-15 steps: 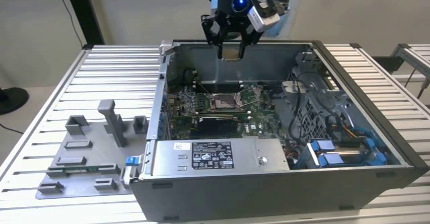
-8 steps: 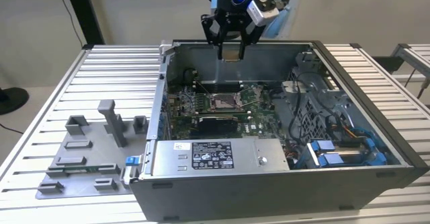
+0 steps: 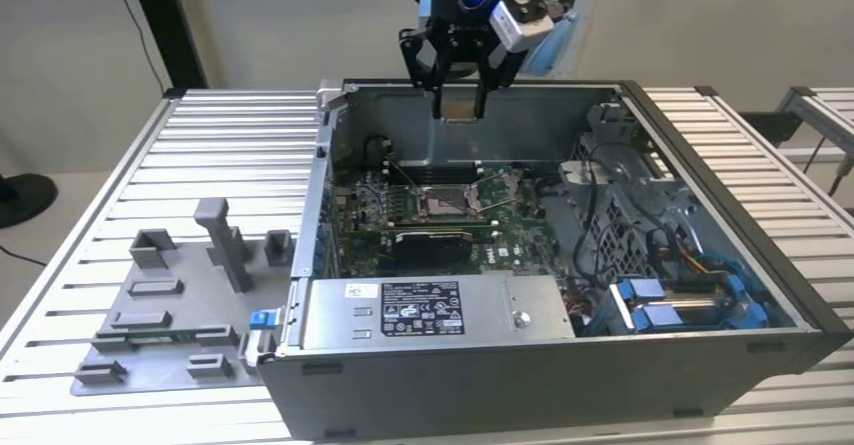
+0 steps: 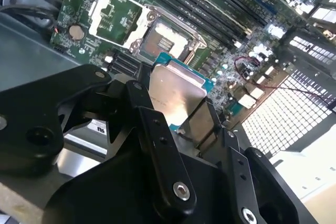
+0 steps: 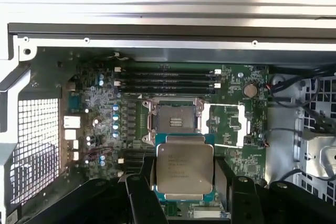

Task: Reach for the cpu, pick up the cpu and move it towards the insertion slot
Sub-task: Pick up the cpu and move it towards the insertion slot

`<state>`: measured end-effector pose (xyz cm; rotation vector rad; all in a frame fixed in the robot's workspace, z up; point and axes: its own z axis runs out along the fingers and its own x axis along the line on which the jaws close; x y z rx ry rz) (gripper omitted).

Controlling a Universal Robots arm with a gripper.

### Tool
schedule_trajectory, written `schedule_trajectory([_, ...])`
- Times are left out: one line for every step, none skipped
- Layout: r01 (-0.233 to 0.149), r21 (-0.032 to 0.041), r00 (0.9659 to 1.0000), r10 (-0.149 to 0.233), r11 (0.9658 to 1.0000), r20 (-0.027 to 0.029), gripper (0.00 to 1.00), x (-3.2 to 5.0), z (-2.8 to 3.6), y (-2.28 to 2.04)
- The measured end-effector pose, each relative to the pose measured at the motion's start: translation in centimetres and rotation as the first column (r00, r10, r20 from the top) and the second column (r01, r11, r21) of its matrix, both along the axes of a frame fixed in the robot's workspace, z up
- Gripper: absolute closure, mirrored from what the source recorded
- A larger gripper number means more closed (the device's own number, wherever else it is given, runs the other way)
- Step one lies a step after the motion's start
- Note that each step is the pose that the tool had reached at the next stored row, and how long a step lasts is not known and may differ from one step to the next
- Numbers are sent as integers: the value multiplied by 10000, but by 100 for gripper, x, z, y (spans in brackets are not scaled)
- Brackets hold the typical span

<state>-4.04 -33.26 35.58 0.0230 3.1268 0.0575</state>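
end effector [image 5: 182,192] gripping cpu [image 5: 184,166], above insertion slot [image 5: 176,117]

Open air between claw [image 3: 461,90] and insertion slot [image 3: 447,201]; cables [image 3: 607,180] probably clear.

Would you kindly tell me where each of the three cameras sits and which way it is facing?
Exterior view: off the arm, raised, looking down into the open computer case; the gripper hangs over it with the cpu.
First wrist view: on the arm, facing down past the black fingers at the cpu and the insertion slot.
Second wrist view: on the arm, looking obliquely along the gripper to the circuit board.
Shared: both wrist views show the cpu held above the insertion slot.
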Motion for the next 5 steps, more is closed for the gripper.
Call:
schedule_trajectory([4, 1, 10000, -4, 10000, 0, 100, 0, 0, 0])
schedule_trajectory([21, 0, 10000, -21, 10000, 0, 100, 0, 0, 0])
schedule_trajectory([34, 1, 10000, -34, 10000, 1, 100, 0, 0, 0])
schedule_trajectory([38, 1, 10000, -38, 10000, 0, 100, 0, 0, 0])
schedule_trajectory([42, 1, 10000, -42, 10000, 1, 100, 0, 0, 0])
